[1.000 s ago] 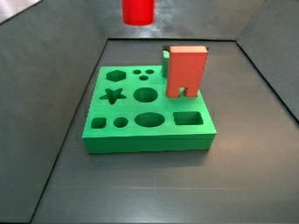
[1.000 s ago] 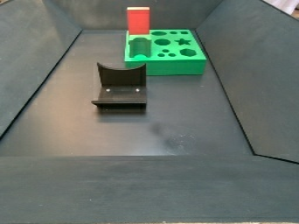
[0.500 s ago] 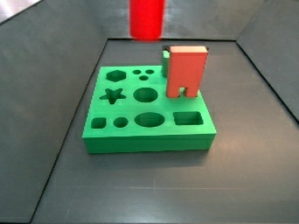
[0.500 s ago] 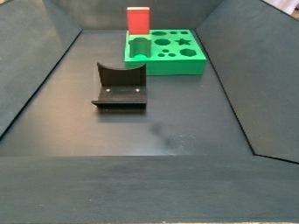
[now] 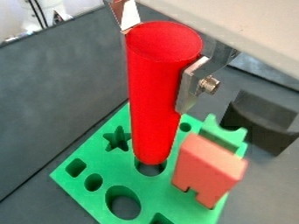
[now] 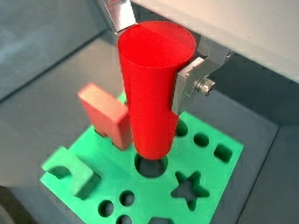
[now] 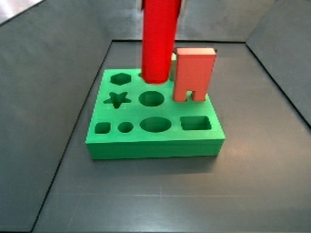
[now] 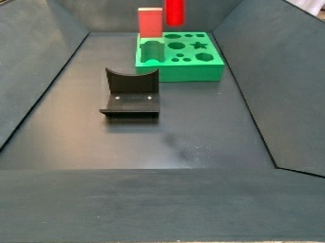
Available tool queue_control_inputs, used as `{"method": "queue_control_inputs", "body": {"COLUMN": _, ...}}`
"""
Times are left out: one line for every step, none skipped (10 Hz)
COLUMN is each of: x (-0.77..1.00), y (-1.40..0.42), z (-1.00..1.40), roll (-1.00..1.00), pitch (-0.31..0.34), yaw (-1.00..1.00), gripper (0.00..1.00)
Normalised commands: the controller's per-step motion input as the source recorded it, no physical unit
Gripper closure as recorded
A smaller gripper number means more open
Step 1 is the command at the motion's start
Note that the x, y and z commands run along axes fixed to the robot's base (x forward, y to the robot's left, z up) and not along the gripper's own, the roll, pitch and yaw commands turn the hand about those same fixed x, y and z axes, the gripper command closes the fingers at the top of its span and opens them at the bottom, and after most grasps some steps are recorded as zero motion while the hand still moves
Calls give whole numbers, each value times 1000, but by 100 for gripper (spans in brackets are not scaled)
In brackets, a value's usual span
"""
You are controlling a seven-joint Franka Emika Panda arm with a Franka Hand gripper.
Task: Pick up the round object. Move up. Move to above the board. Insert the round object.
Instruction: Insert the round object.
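My tool [image 5: 160,52] clamps the round object [image 5: 159,96] upright between its fingers [image 5: 194,83], lower end over the board [image 5: 100,175]'s round hole [image 5: 149,164]; a red-orange block [image 5: 211,168] stands in another cut-out.

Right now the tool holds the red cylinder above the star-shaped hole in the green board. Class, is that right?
Not quite. The tool holds the red cylinder above a round hole in the green board, not the star hole. Both wrist views show this.

Tool [image 5: 160,57]-held round object [image 5: 158,92] above board [image 5: 111,179]
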Motion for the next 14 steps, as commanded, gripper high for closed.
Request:
{"method": "queue_control_inputs", "body": {"x": -186, "y": 46, "z": -780, "roll": 93, "pitch": -37, "yaw": -183, "gripper": 100}}
{"method": "queue_control_inputs", "body": {"x": -197, "y": 40, "z": -563, "roll": 1, "pitch": -19, "yaw": -211, "gripper": 100}}
{"method": "queue_control_inputs", "body": {"x": -103, "y": 23, "z": -437, "roll": 46, "pitch": 0, "yaw": -214, "gripper": 100}}
{"method": "queue_control_inputs", "body": {"x": 0, "y": 54, "z": -297, "roll": 73, "pitch": 20, "yaw": -200, "gripper": 100}}
{"method": "queue_control_inputs", "body": {"x": 114, "y": 80, "z": 0, "roll": 253, "pitch": 77, "yaw": -23, "gripper": 100}}
{"method": "queue_control_inputs", "body": {"x": 217, "y": 149, "z": 0, "roll": 196, "pitch": 96, "yaw": 0, "gripper": 100}}
{"method": "queue_control_inputs", "body": {"x": 309, "y": 83, "z": -69, "roll": 149, "pitch": 94, "yaw": 0, "gripper": 100}}
{"method": "queue_control_inputs", "body": {"x": 249, "y": 0, "z": -191, "roll": 41, "pitch": 61, "yaw": 0, "gripper": 100}}
{"method": "queue_control_inputs", "body": {"x": -20, "y": 0, "z": -229, "roll": -81, "pitch": 0, "yaw": -83, "gripper": 100}}
{"method": "queue_control_inputs", "body": {"x": -123, "y": -20, "z": -154, "roll": -160, "pitch": 0, "yaw": -77, "gripper": 100}}
{"method": "queue_control_inputs", "body": {"x": -114, "y": 0, "z": -143, "roll": -117, "pitch": 0, "yaw": -77, "gripper": 100}}
{"method": "queue_control_inputs", "body": {"x": -194, "y": 0, "z": -143, "roll": -119, "pitch": -3, "yaw": -86, "gripper": 100}}
{"method": "queue_control_inputs", "body": {"x": -103, "y": 0, "z": -226, "roll": -133, "pitch": -9, "yaw": -37, "gripper": 100}}
{"method": "queue_control_inputs", "body": {"x": 97, "y": 0, "z": -460, "roll": -53, "pitch": 0, "yaw": -31, "gripper": 100}}
